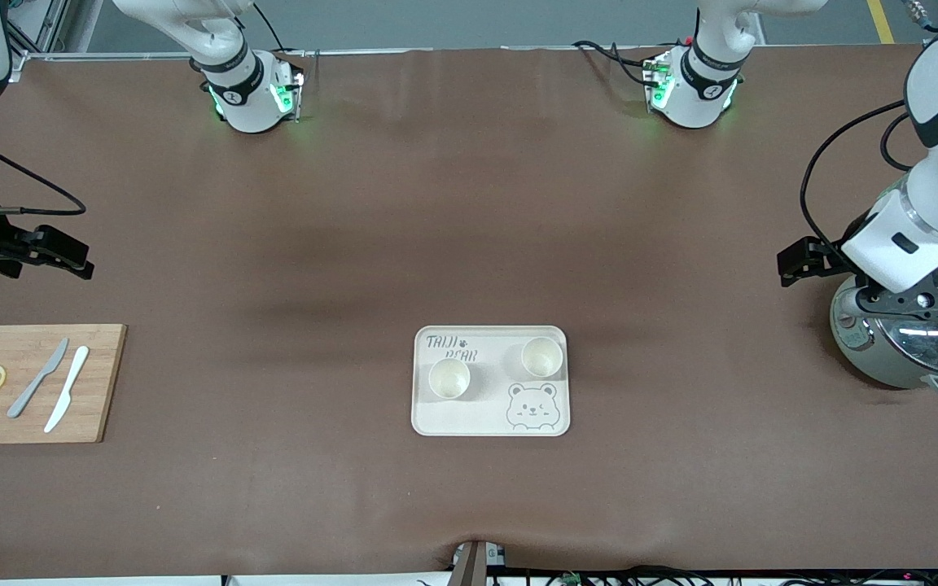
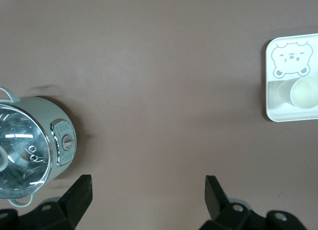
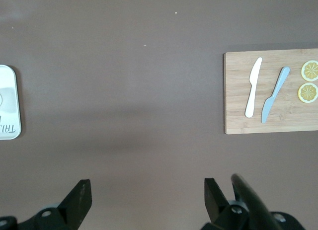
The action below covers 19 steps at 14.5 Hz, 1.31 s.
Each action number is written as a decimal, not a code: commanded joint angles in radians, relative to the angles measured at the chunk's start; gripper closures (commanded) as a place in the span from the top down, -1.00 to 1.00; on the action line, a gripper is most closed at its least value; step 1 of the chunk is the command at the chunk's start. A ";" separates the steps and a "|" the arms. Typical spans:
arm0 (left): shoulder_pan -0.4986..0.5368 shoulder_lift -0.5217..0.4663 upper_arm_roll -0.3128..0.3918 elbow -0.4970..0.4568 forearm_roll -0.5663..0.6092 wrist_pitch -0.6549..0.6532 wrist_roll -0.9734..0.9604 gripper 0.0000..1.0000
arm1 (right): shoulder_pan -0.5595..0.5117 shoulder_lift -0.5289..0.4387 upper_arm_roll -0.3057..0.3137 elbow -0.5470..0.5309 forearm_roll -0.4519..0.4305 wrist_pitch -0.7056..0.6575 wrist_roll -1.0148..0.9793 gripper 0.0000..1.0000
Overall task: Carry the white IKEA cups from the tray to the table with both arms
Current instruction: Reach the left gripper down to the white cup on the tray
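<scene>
Two white IKEA cups stand upright on a bear-printed tray (image 1: 420, 415) in the middle of the table. One cup (image 1: 449, 378) is toward the right arm's end; the other cup (image 1: 541, 356) is a little farther from the front camera, toward the left arm's end, and shows in the left wrist view (image 2: 304, 92). My left gripper (image 1: 797, 264) (image 2: 148, 183) hangs open and empty over bare table beside the pot. My right gripper (image 1: 62, 254) (image 3: 147, 185) hangs open and empty over bare table at the right arm's end, well apart from the tray.
A grey-green pot with a glass lid (image 1: 909, 346) (image 2: 30, 150) stands at the left arm's end, partly under that arm. A wooden cutting board (image 1: 103, 382) (image 3: 233, 91) with two knives and two lemon slices lies at the right arm's end.
</scene>
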 commanded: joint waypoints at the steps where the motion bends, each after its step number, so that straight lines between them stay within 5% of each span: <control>1: -0.003 -0.003 0.001 0.007 -0.004 0.002 -0.009 1.00 | 0.001 -0.006 -0.002 -0.004 0.014 -0.002 -0.016 1.00; 14: -0.144 0.251 -0.033 0.001 -0.136 0.266 -0.172 1.00 | 0.001 -0.005 -0.003 -0.008 0.014 -0.002 -0.016 1.00; 19: -0.247 0.383 -0.033 -0.001 -0.126 0.473 -0.317 1.00 | 0.001 -0.005 -0.003 -0.027 0.014 0.007 -0.016 1.00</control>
